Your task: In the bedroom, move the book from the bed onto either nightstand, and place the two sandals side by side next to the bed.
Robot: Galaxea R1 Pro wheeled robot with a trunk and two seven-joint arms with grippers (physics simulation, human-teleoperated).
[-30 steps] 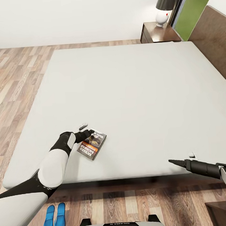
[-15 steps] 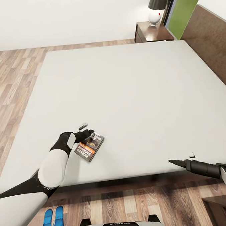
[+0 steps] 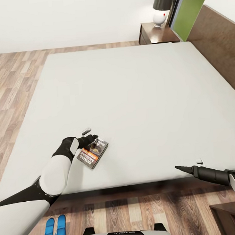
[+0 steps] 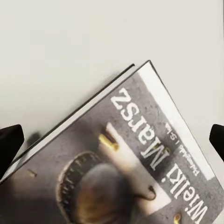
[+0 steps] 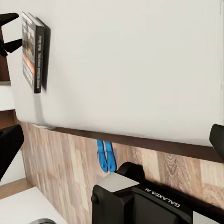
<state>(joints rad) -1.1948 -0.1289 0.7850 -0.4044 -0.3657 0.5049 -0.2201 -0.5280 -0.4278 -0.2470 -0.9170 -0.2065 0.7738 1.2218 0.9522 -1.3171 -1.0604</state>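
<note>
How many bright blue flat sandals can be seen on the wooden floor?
2. The two bright blue flat sandals lie side by side on the brown wood-plank floor, beside the large grey bed.

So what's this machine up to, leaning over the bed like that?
It is going for the book lying near the front edge of the bed. Its left claw is open and right at the book's far end, not yet closed on it. The right claw hovers open over the bed's near edge. Two blue sandals already lie side by side on the floor next to the bed.
</note>
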